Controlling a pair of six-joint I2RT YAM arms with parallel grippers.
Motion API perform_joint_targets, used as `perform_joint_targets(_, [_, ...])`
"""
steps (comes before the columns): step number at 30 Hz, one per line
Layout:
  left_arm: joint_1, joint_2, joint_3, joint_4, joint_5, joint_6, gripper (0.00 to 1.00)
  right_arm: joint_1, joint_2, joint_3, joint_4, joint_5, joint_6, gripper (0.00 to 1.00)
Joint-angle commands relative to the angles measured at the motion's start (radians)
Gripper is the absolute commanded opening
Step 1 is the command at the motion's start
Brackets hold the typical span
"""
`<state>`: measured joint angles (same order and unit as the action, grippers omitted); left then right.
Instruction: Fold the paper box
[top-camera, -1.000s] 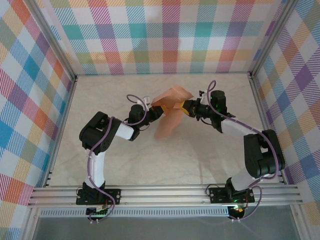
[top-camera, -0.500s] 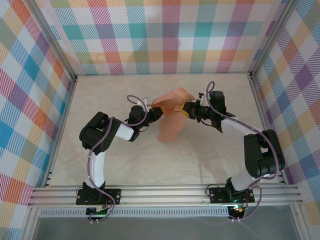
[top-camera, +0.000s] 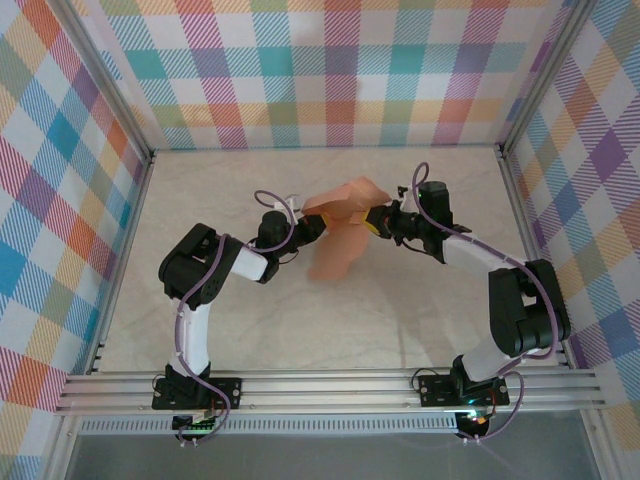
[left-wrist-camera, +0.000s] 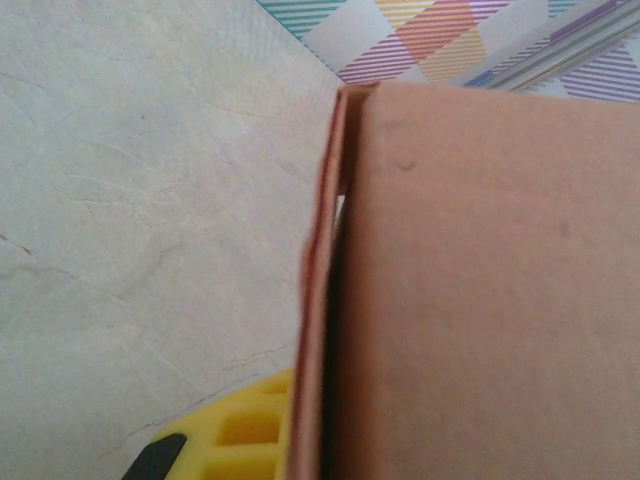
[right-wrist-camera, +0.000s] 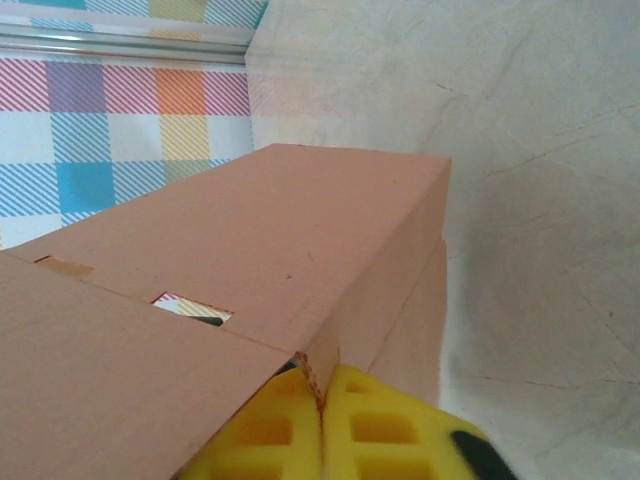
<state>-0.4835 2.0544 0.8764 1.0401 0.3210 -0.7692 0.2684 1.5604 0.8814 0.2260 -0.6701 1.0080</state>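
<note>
I see the pale marble table (top-camera: 300, 330), boxed in by plaid walls (top-camera: 330, 70). The left arm (top-camera: 205, 270) and right arm (top-camera: 520, 305) both reach inward and meet past mid-table. The box (top-camera: 340, 225) sits between them: salmon card, partly folded, one long panel angling down toward the near side. I can't tell whether that panel touches the table.

The left gripper (top-camera: 312, 228) is on the box's left edge. In the left wrist view, card fills the right side, with a double layer at its left edge and one yellow pad (left-wrist-camera: 240, 430) flat against it. Jaws clamped on the box.

The right gripper (top-camera: 372, 218) is on the box's right end. In the right wrist view, its two yellow pads (right-wrist-camera: 390, 430) are pressed together with a card edge pinched in the seam. The top panel runs away from the camera, with a small slot (right-wrist-camera: 190, 308) cut in it.
</note>
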Motion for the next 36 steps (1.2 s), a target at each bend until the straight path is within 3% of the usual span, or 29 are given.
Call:
perform_joint_targets(1, [-0.004, -0.011, -0.009, 0.020, -0.018, 0.005, 0.00, 0.000, -0.064, 0.033, -0.049, 0.017, -0.059, 0.48])
perform_joint_targets(3, [-0.003, -0.018, -0.017, 0.008, -0.041, 0.015, 0.00, -0.006, -0.105, 0.039, -0.112, 0.062, -0.110, 0.58])
perform_joint_targets(8, [0.000, -0.036, -0.027, -0.036, -0.115, 0.033, 0.00, -0.005, -0.239, 0.066, -0.298, 0.216, -0.229, 0.66])
perform_joint_targets(15, [-0.001, -0.062, -0.036, -0.091, -0.203, 0.104, 0.00, 0.090, -0.325, 0.217, -0.523, 0.382, -0.343, 0.67])
perform_joint_targets(23, [-0.004, -0.105, -0.064, -0.126, -0.280, 0.156, 0.00, 0.290, -0.100, 0.593, -0.805, 0.647, -0.440, 0.59])
perform_joint_targets(29, [-0.007, -0.130, -0.077, -0.133, -0.295, 0.166, 0.00, 0.335, 0.065, 0.783, -0.893, 0.663, -0.455, 0.53])
perform_joint_targets(36, [-0.013, -0.159, -0.095, -0.132, -0.300, 0.164, 0.00, 0.350, 0.175, 0.856, -0.933, 0.658, -0.438, 0.49])
